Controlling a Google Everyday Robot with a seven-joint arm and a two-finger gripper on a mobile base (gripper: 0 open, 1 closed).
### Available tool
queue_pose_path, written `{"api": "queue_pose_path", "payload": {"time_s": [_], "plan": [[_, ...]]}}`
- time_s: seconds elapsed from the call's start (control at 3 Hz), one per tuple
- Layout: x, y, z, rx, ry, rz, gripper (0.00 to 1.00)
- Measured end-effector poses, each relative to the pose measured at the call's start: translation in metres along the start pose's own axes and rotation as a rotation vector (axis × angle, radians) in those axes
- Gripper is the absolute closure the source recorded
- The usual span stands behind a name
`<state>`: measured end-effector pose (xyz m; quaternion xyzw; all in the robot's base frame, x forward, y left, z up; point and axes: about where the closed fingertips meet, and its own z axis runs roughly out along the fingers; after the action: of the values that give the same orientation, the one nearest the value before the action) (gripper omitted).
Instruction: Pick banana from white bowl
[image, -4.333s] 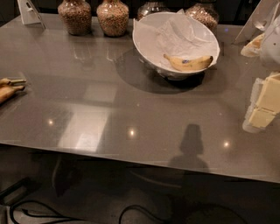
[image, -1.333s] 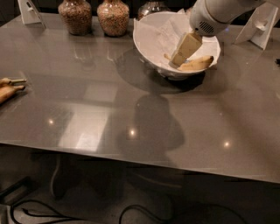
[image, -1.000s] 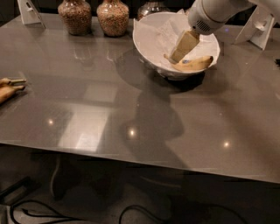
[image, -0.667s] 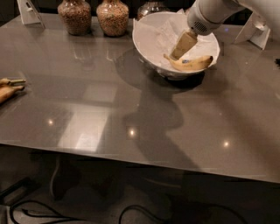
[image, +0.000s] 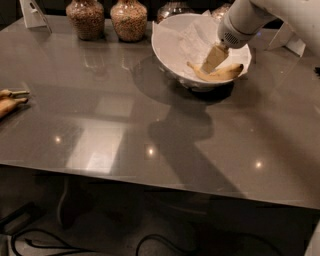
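Note:
The white bowl (image: 170, 55) with a crumpled white paper liner stands at the back of the grey table, right of centre. The yellow banana (image: 222, 75) lies curved along the bowl's near right side. My gripper (image: 212, 62) reaches down from the upper right into the bowl, its tan fingers pointing down right at the banana's middle, touching or just above it.
Glass jars of brownish grains (image: 129, 20) stand behind the bowl at the table's back edge. A tan-brown banana-like object (image: 10, 100) lies at the left edge. White card stands sit at the back left (image: 32, 12) and back right (image: 287, 40). Cables lie on the floor below.
The arm came in from the right and lowered its gripper into the bowl; over the last second it shifted slightly toward the banana.

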<state>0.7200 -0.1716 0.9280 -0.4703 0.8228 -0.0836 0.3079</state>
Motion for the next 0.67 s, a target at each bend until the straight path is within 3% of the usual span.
{"api": "queue_pose_path", "payload": {"time_s": [0.67], "plan": [[0.033, 0.012, 0.018, -0.06, 0.075, 0.072, 0.34]]}}
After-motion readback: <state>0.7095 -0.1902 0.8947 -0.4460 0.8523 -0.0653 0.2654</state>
